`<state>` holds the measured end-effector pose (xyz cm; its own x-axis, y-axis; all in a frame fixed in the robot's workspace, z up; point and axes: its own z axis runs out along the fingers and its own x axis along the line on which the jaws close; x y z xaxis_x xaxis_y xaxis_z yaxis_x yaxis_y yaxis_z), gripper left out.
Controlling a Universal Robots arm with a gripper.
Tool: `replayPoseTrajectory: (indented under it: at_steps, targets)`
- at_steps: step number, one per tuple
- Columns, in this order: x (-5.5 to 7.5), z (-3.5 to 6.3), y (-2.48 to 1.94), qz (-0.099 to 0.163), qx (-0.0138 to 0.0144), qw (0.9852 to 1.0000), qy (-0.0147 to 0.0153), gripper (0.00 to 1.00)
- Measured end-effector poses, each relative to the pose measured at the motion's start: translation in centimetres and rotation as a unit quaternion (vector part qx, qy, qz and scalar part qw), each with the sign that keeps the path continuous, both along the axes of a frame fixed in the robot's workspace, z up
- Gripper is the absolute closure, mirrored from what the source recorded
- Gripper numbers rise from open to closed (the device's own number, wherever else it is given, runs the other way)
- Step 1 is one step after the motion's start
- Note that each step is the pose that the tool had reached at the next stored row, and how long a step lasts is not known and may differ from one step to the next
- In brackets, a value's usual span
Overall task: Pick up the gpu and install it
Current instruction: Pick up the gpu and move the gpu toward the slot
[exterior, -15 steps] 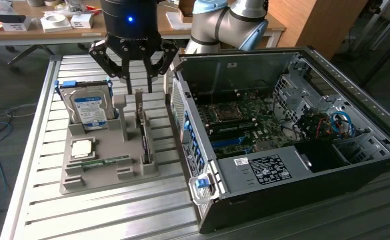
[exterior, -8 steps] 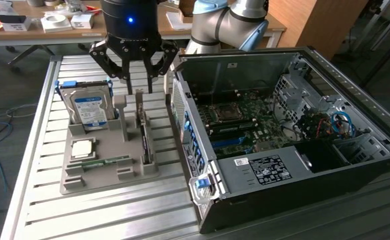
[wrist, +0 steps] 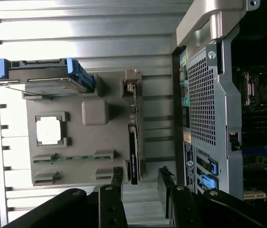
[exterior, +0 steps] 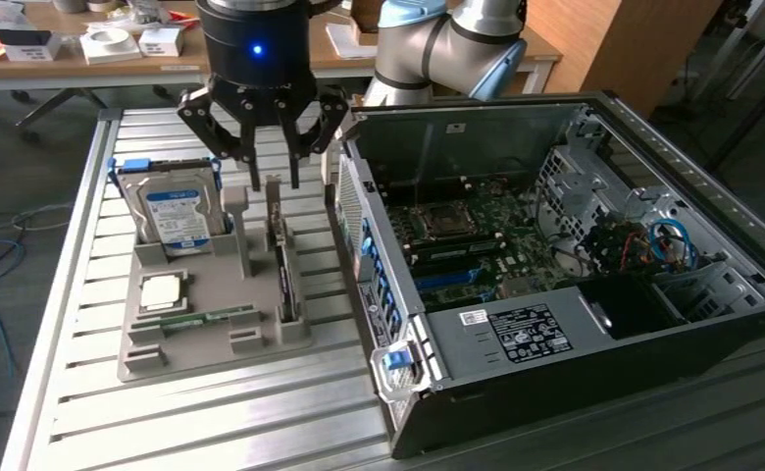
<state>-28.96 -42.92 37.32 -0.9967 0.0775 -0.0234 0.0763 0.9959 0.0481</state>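
The gpu (exterior: 281, 263) is a thin dark card standing on edge in a slot on the exterior view's right side of the grey holder tray (exterior: 193, 358). My gripper (exterior: 274, 180) hangs just above the card's far end, open, with nothing between its fingers. From the wrist camera, the gpu (wrist: 133, 154) lies between and just beyond the two dark fingertips (wrist: 116, 178), and my gripper (wrist: 140, 178) is not touching it. The open computer case (exterior: 553, 255) with its green motherboard (exterior: 475, 245) lies beside the tray, on the exterior view's right.
The tray also holds a silver hard drive with a blue label (exterior: 178, 211), a square processor (exterior: 163, 291) and a narrow green memory stick (exterior: 206, 319). The slatted metal table (exterior: 226, 422) carries everything. A cluttered desk (exterior: 95, 44) stands behind.
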Motion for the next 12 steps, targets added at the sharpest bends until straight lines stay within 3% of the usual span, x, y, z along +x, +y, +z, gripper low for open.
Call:
replayPoseTrajectory:
  at_steps: [12]
  targets:
    - [0.0, -1.10, 0.00, 0.000, 0.0000, 1.0000, 0.0000, 0.57]
